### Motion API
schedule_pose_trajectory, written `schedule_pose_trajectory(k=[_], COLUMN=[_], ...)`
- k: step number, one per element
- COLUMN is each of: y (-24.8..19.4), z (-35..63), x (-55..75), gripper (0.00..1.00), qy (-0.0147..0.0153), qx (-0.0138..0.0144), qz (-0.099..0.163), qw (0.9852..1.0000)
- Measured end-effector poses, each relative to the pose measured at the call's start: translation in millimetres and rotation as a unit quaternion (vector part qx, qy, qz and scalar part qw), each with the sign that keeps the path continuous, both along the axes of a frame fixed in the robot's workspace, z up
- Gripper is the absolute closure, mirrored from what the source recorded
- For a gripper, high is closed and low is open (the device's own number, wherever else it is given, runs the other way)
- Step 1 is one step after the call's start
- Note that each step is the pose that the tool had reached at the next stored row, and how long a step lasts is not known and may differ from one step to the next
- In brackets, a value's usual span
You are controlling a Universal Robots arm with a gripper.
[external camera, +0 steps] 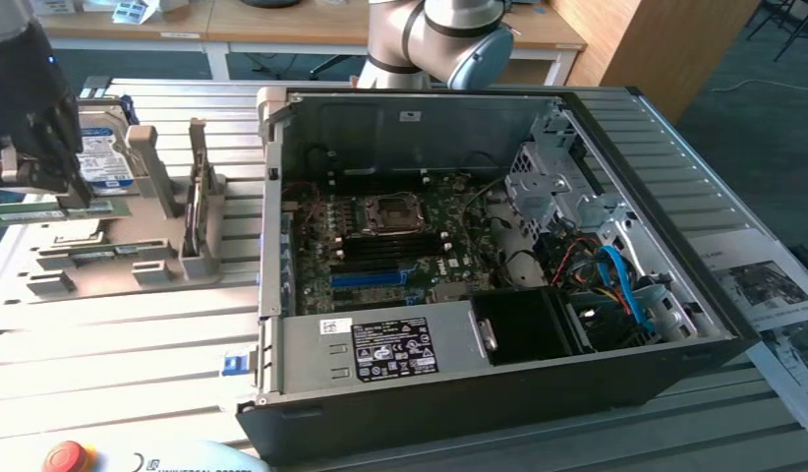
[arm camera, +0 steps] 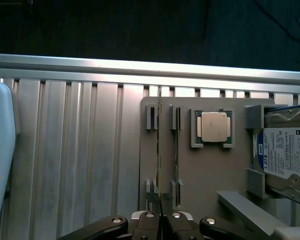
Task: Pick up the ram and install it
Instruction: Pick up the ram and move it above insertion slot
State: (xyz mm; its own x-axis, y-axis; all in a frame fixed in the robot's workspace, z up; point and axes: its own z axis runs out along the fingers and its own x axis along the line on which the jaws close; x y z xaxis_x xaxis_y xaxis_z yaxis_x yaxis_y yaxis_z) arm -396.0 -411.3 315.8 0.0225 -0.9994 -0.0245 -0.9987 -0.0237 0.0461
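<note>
Claw (external camera: 78,196) tight on the ram (external camera: 30,213), the stick edge-on between its fingertips.

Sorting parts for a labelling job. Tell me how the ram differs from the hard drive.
The ram is a thin green stick; the drive is a boxy block with a blue-white label. The claw grips the ram; the drive stands untouched in its holder. Both are at the grey fixture, outside the computer case.

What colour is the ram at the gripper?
Green. The ram shows best in the exterior view.
</note>
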Motion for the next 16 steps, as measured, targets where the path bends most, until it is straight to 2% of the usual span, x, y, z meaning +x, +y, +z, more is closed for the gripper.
schedule_pose_trajectory(k=[16], y=[0.0], z=[39.9], x=[0.1], gripper=[0.88], qy=[0.0000], qx=[0.0000], qz=[-0.004], qw=[1.0000])
